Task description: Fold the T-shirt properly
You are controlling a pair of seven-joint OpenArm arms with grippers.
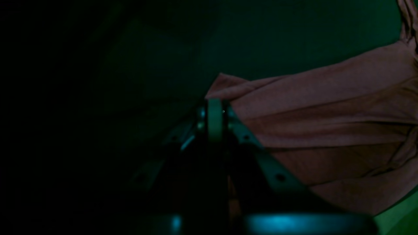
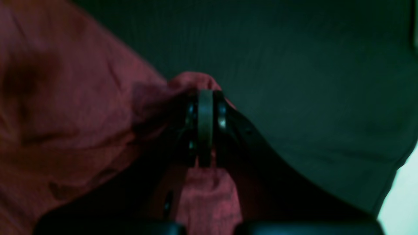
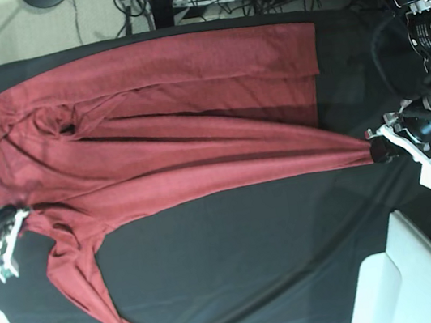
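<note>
Both wrist views dim; left claw and right claw pinching T-shirt edges.

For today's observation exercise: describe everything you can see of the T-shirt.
The T-shirt is plain brick-red, thin soft knit, long-sleeved, spread across the black table cover and wrinkled. One sleeve trails toward the table's near edge. The left claw pinches a stretched corner; the right claw is shut on the opposite end.

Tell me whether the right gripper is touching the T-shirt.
Touching. The right wrist view shows the right gripper shut on a bunched fold of the T-shirt.
</note>
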